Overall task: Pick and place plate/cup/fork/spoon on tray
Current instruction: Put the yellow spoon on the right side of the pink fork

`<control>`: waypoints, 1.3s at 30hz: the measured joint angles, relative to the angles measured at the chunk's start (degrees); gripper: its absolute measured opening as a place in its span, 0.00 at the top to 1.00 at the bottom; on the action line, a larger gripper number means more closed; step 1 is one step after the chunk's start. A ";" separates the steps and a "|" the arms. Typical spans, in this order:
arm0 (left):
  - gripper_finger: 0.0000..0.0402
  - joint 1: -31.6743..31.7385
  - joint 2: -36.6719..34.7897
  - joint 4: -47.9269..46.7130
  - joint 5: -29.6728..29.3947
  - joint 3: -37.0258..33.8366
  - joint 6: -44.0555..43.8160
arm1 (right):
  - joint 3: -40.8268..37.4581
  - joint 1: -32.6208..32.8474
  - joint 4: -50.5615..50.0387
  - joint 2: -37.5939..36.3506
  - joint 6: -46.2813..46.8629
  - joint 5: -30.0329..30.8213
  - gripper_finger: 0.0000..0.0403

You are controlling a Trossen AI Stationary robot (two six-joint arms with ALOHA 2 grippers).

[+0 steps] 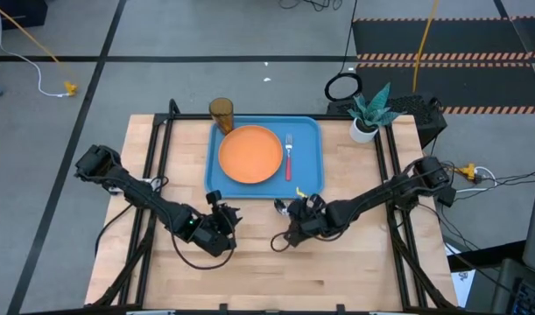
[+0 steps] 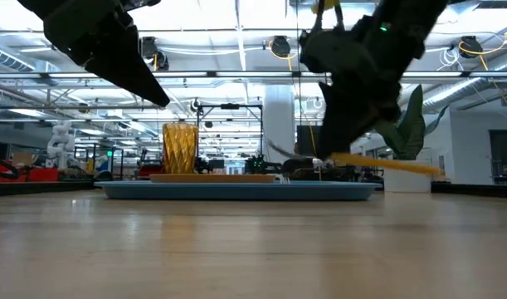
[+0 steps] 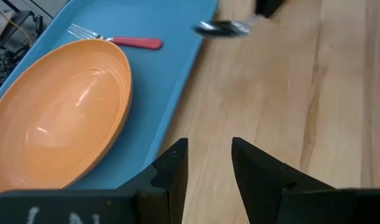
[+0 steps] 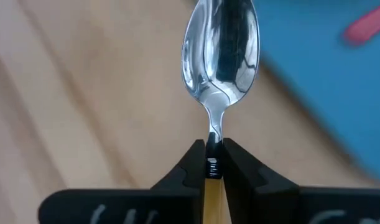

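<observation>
1. Overhead, found the tray [image 1: 216, 178] at the far middle of the table [image 1: 355, 262], with the plate [image 1: 249, 154] lying on its left half.
2. Saw the fork [image 1: 289, 156] lying on the tray just right of the plate, tines toward the far edge, red handle toward the near edge.
3. Found the cup [image 1: 221, 113] upright on the tray, in its far left corner.
4. Saw the right gripper [image 1: 293, 209] just off the tray's near right corner, clamped tight on the spoon [image 4: 219, 46] at the neck where metal meets the handle.
5. Held the spoon clear of the table, bowl reaching out past the fingertips, yellow-orange handle running back between the fingers.
6. Found the left gripper [image 1: 223, 214] low over the bare wood just near of the tray's near left corner, fingers [image 3: 171, 171] parted a little and holding nothing.
7. Noted a potted plant [image 1: 367, 112] beyond the tray's far right corner.
</observation>
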 joint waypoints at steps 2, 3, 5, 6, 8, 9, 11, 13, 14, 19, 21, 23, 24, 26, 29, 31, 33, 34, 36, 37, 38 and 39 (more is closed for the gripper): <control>0.68 0.01 0.00 0.09 -0.03 0.00 0.04 | 0.12 -1.39 -0.64 -1.35 -0.34 2.06 0.95; 0.68 0.01 0.00 0.18 -0.01 0.00 0.04 | 0.17 -2.31 -1.27 -1.90 -0.16 2.84 0.95; 0.68 -0.02 0.00 0.18 -0.01 0.00 0.02 | 0.20 -4.07 -2.70 -2.61 0.68 5.05 0.95; 0.68 -0.11 0.00 0.21 -0.01 0.00 0.02 | 0.17 -4.85 -2.84 -2.71 0.65 6.04 0.95; 0.68 -0.27 0.00 0.31 -0.01 0.00 0.25 | 0.18 -6.52 -2.00 -2.76 0.17 8.23 0.95; 0.68 -0.33 0.00 0.35 0.00 0.00 0.61 | 0.19 -7.49 -1.95 -2.76 0.08 8.83 0.95; 0.68 -0.34 0.00 0.35 0.00 0.00 0.77 | 0.17 -9.68 -2.11 -2.76 0.03 9.56 0.95; 0.68 -0.30 -0.01 0.35 -0.01 0.00 1.37 | 0.18 -12.34 -2.04 -2.76 -0.16 9.62 0.95; 0.68 -0.30 -0.02 0.37 -0.01 0.00 1.90 | 0.17 -13.76 -2.03 -2.76 -0.22 9.80 0.95; 0.68 -0.32 -0.02 0.36 0.01 0.00 3.79 | 0.17 -21.21 -2.01 -2.76 0.36 9.95 0.95; 0.68 -0.31 -0.02 0.36 0.01 0.00 4.53 | 0.15 -24.12 -1.81 -2.76 1.34 9.86 0.95; 0.68 -0.30 -0.02 0.35 0.01 0.00 5.54 | 0.15 -26.43 -0.82 -2.76 1.55 9.81 0.96; 0.68 -0.30 -0.02 0.35 0.01 0.00 6.14 | 0.15 -27.42 -0.26 -2.76 1.59 9.79 0.96; 0.68 -0.09 -0.02 0.66 0.03 0.00 7.23 | 0.15 -29.15 0.81 -2.76 2.45 9.84 0.96; 0.68 0.39 -0.04 2.28 0.10 0.00 9.20 | 0.15 -30.73 3.18 -2.44 3.19 10.01 0.96; 0.68 0.55 -0.04 2.60 0.06 0.00 10.60 | 0.20 -31.50 4.25 -1.75 3.21 9.99 0.96; 0.68 0.60 -0.04 2.65 0.07 0.00 11.92 | 0.09 -32.33 3.61 -1.34 3.97 9.77 0.96; 0.68 0.62 -0.04 2.62 0.09 0.00 12.32 | 0.10 -32.72 3.97 -0.95 4.50 9.82 0.96; 0.68 0.62 -0.04 2.26 0.10 0.00 13.03 | 0.17 -33.49 4.35 -0.25 5.17 9.80 0.96; 0.68 0.62 -0.04 2.21 0.14 0.00 13.26 | 0.16 -33.78 4.23 0.36 5.27 9.85 0.96; 0.68 0.63 -0.04 2.08 0.41 0.00 13.51 | 0.11 -34.03 4.63 1.07 5.29 10.00 0.96; 0.68 0.64 -0.04 1.82 0.83 0.00 13.69 | 0.11 -34.29 5.57 1.69 5.42 9.94 0.96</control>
